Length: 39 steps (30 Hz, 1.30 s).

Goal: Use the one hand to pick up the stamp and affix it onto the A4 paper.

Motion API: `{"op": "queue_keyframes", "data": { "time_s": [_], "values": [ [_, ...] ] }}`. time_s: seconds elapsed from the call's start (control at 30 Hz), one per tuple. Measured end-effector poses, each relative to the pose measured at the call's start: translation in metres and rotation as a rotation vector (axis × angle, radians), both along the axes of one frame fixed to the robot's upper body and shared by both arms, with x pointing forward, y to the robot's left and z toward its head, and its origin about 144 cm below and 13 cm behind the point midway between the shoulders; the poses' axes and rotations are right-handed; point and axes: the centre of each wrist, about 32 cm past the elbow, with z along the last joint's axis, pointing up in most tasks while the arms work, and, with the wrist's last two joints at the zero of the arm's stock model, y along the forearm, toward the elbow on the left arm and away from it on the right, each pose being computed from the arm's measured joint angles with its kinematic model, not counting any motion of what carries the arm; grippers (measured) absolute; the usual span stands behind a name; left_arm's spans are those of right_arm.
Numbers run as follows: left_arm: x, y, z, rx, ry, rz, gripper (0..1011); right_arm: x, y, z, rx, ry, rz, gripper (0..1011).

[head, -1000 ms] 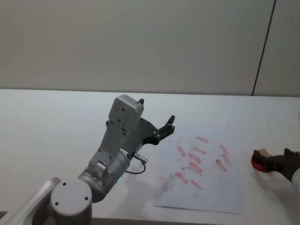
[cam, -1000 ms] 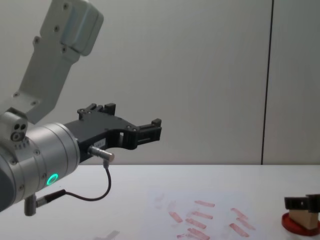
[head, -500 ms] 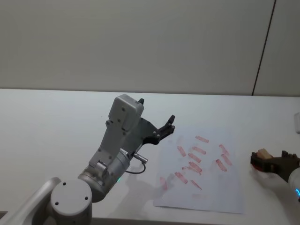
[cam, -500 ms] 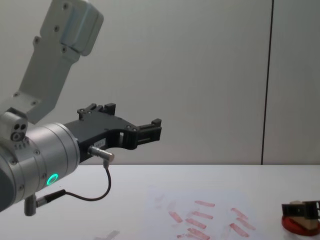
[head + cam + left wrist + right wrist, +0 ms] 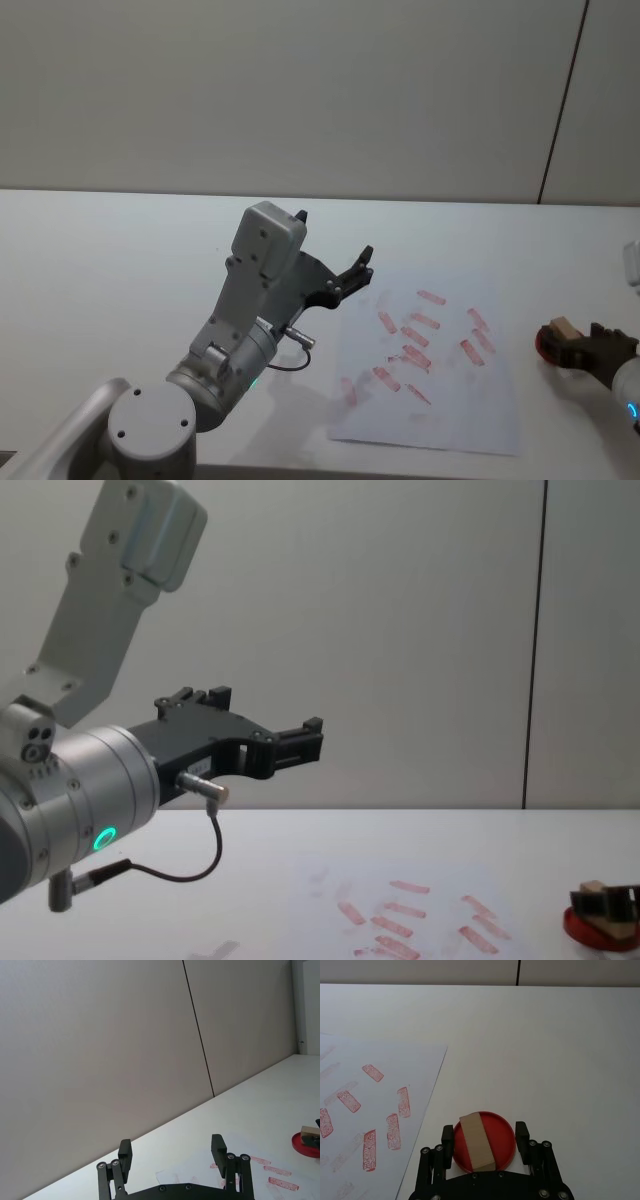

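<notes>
The small tan wooden block stamp (image 5: 476, 1141) rests on the flat round red ink pad (image 5: 504, 1135) beside the print-marked white A4 paper (image 5: 380, 1055), evidently inking, with the black right gripper (image 5: 484, 1132) flanking it for pickup, jaws spread and not gripping, while the left gripper (image 5: 171, 1142) hangs parked above the surface (image 5: 545, 1035), jaws spread.

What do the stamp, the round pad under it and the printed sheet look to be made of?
Stamp: likely bare wood, with a matte tan face, though no grain is clear. Pad: smooth and red, probably a plastic or metal case. Sheet: thin matte white paper, lying flat, with red prints.
</notes>
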Motion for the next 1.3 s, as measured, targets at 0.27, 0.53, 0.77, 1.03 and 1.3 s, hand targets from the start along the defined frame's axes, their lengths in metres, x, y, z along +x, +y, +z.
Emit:
{"op": "queue_keyframes", "data": {
  "time_s": [0.27,0.53,0.77,1.03,1.3],
  "values": [
    [0.0,0.0,0.0,0.0,0.0,0.0,1002,0.0007,0.0001,-0.0004,0.0,0.001,0.0,531],
    [0.0,0.0,0.0,0.0,0.0,0.0,1002,0.001,0.0001,-0.0009,0.0,0.002,0.0,280],
    [0.0,0.0,0.0,0.0,0.0,0.0,1002,0.0011,0.0002,-0.001,0.0,0.002,0.0,217],
    [0.0,0.0,0.0,0.0,0.0,0.0,1002,0.0013,0.0003,-0.001,-0.002,-0.001,0.001,218],
    [0.0,0.0,0.0,0.0,0.0,0.0,1002,0.0015,0.001,-0.0006,-0.025,-0.042,0.006,218]
  ]
}}
